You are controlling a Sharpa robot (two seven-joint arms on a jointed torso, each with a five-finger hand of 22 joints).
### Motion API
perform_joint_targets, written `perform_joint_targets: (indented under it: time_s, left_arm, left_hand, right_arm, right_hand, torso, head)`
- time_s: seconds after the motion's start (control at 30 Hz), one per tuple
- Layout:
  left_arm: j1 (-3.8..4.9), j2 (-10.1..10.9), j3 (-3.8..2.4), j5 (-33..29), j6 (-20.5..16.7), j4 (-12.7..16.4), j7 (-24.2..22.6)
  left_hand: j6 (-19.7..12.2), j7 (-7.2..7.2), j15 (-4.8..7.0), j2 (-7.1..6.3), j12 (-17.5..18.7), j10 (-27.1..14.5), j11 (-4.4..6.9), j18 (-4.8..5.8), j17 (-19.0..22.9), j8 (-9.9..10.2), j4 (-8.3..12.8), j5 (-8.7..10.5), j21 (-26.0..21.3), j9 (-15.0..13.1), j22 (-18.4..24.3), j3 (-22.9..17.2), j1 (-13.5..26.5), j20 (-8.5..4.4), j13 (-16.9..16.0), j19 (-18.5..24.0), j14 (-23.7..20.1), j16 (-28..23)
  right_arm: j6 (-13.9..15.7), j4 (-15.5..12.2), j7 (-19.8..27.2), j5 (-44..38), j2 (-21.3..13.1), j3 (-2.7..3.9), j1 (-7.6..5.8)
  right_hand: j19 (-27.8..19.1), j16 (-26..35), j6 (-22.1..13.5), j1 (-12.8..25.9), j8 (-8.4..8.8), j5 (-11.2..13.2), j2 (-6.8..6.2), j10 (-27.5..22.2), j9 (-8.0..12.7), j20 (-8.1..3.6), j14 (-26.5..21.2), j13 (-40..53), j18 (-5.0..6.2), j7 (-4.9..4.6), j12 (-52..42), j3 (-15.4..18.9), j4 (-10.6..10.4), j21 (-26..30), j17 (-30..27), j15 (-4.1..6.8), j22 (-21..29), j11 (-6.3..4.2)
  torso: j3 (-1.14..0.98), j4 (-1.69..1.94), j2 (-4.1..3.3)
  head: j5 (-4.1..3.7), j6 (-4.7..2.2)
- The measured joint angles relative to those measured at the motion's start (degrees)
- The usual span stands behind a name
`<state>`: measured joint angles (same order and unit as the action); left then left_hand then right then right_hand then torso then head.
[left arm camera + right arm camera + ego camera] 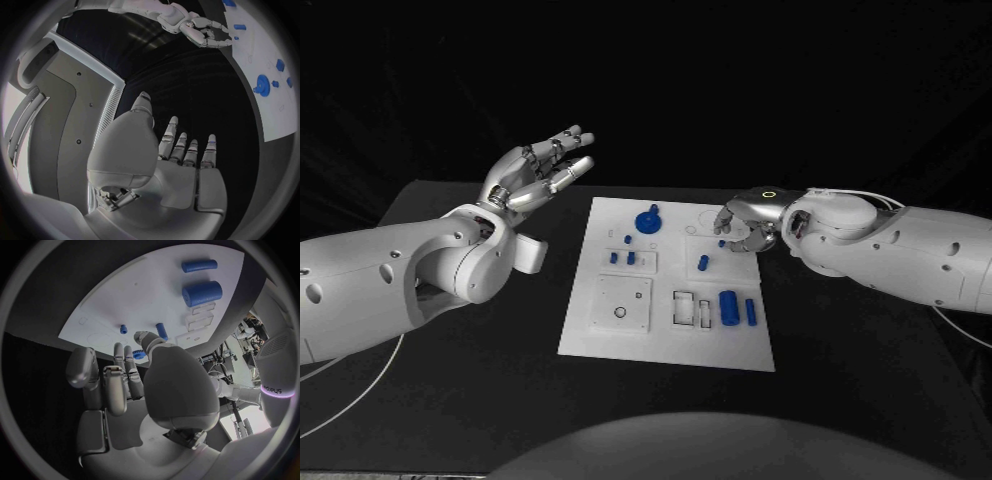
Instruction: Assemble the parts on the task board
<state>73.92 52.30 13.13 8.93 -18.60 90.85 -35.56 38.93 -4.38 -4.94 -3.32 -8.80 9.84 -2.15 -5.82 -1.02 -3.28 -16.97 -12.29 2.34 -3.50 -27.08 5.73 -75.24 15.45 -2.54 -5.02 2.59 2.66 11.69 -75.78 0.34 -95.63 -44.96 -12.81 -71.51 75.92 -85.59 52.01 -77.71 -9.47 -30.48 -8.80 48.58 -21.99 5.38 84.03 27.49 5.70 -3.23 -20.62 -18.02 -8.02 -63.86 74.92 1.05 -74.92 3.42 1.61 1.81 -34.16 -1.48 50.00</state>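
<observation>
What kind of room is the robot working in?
Probably a robot test lab. A white task board with small blue parts lies on a black table, black cloth hangs behind, and the left hand and right hand work there.

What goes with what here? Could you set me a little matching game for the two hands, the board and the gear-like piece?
1 left hand
2 right hand
3 task board
4 gear-shaped part

a blue, at the board's far end
b white, flat on the black table
c raised off the table, fingers spread
d low over the board's far right corner

Pairs: 1c, 2d, 3b, 4a
</observation>
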Motion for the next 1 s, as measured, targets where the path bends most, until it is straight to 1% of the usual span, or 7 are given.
perform_joint_targets:
  time_s: [0.13, 0.17, 0.3, 0.43, 0.5, 0.77, 1.0]
  left_arm:
    - [-0.06, -0.07, 0.09, 0.10, 0.76, 0.03, 0.26]
    - [-0.08, -0.08, 0.10, 0.12, 0.90, 0.02, 0.35]
    - [-0.13, -0.08, 0.13, 0.22, 1.33, -0.03, 0.73]
    - [-0.16, -0.02, 0.15, 0.34, 1.55, -0.02, 1.10]
    - [-0.16, 0.01, 0.15, 0.38, 1.62, -0.01, 1.31]
    - [-0.18, 0.30, 0.16, 0.55, 1.81, 0.02, 1.98]
    - [-0.18, 0.41, 0.16, 0.76, 1.95, -0.10, 2.27]
  left_hand:
    - [0.44, -0.25, -0.28, 0.44, -0.87, -0.07, -0.07, -0.22, 0.00, 0.00, 0.09, -0.36, 0.00, -0.06, 0.60, -0.23, -0.88, 0.28, 0.00, -0.14, 0.13, 0.22]
    - [0.49, -0.30, -0.49, 0.72, -1.08, -0.22, -0.22, -0.86, 0.00, 0.00, -0.01, -0.47, 0.00, -0.06, 0.66, -0.31, -1.16, 0.41, 0.00, 0.00, 0.11, 0.22]
    - [0.86, -0.37, -0.70, 1.53, -2.08, -0.33, -0.33, -0.92, -0.07, 0.00, -0.01, -1.68, 0.00, -0.06, 0.57, -0.31, -2.38, 0.82, 0.00, -0.41, 0.32, 0.55]
    - [1.11, -0.51, -1.03, 2.09, -2.95, -0.51, -0.51, -1.00, -0.14, 0.00, -0.01, -2.51, 0.00, -0.05, 0.00, -0.31, -2.98, 1.13, 0.01, -0.72, 0.65, 1.09]
    - [1.11, -0.51, -1.34, 2.30, -3.39, -0.73, -0.72, -1.79, -0.17, 0.00, -0.01, -3.02, 0.13, -0.05, -0.63, -0.31, -3.66, 1.20, 0.01, -1.26, 0.96, 1.25]
    - [1.42, -0.82, -2.45, 3.70, -5.41, -0.92, -0.92, -1.80, -0.39, 0.00, -0.01, -5.28, 0.70, -0.05, -2.46, -0.31, -6.26, 1.35, -0.05, -3.34, 2.07, 2.55]
    - [1.42, -0.82, -3.48, 4.80, -6.52, -1.13, -1.12, -1.79, -0.54, 0.00, 0.36, -7.81, 0.99, -0.04, -3.99, 0.06, -8.05, 1.39, -0.05, -5.22, 2.65, 3.54]
  right_arm:
    - [0.90, 0.45, 0.33, -0.24, 0.18, 0.00, 0.66]
    - [1.14, 0.52, 0.37, -0.34, 0.20, -0.01, 0.75]
    - [2.14, 0.74, 0.38, -0.94, 0.27, -0.01, 0.97]
    - [2.92, 0.98, 0.27, -1.71, 0.35, -0.01, 1.04]
    - [3.19, 1.31, 0.20, -2.04, 0.48, 0.00, 1.11]
    - [4.18, 3.21, 0.13, -2.77, 1.51, 0.01, 1.69]
    - [4.40, 4.73, 0.13, -2.98, 2.68, 0.01, 2.01]
  right_hand:
    - [-0.18, 0.00, 0.03, -0.04, -0.05, -0.80, -0.05, 0.00, -0.74, -0.18, 0.00, 0.54, 0.00, 0.03, -0.37, -0.27, 0.27, 0.41, 0.00, 0.00, 0.00, 0.00]
    - [-0.22, 0.03, -0.19, -0.04, -0.05, -0.80, -0.04, 0.00, -0.91, -0.22, 0.00, 0.68, 0.00, 0.25, -0.37, -0.33, 0.33, 0.52, 0.00, 0.00, 0.00, 0.00]
    - [-0.87, 0.35, -1.02, -0.04, -0.05, -1.27, -0.04, -1.68, -1.78, -0.10, 0.00, 1.42, 0.00, 1.08, -0.60, -0.41, 0.76, 1.36, 0.00, 0.00, 0.00, 0.41]
    - [-1.53, 0.66, -2.22, 0.25, 0.30, -1.47, -0.30, -3.65, -2.30, 0.15, 0.00, 2.18, 0.01, 2.64, -0.89, -0.72, 1.07, 1.96, 0.00, 0.00, 0.01, 0.48]
    - [-1.53, 0.66, -2.24, 0.67, 0.48, -1.47, 0.05, -3.76, -2.30, 0.15, 0.00, 2.41, 0.00, 2.66, -1.18, -0.73, 1.07, 1.96, -0.01, -0.01, 0.01, 0.58]
    - [-2.70, 1.57, -2.12, 1.34, 0.95, -1.14, 0.27, -4.91, -2.48, 0.27, -0.03, 3.26, 0.01, 1.90, -1.84, -1.46, 1.46, 3.72, -0.01, -0.04, 0.01, 0.69]
    - [-4.30, 2.66, 1.13, 1.58, -0.76, -1.39, 0.51, -6.10, -4.15, 0.46, -1.05, 4.09, 0.01, 1.51, -2.67, -1.97, 2.19, 6.14, -0.01, -0.63, 0.02, 0.68]
  torso:
    - [0.02, -0.07, -0.03]
    - [0.02, -0.08, -0.04]
    - [0.06, -0.10, -0.07]
    - [0.13, -0.07, -0.11]
    - [0.16, -0.08, -0.12]
    - [0.20, -0.14, -0.15]
    - [0.27, -0.26, -0.23]
  head:
    - [0.35, 0.00]
    - [0.37, 0.00]
    - [0.42, 0.00]
    - [0.34, 0.00]
    - [0.34, 0.00]
    - [0.65, 0.00]
    - [1.19, 0.00]
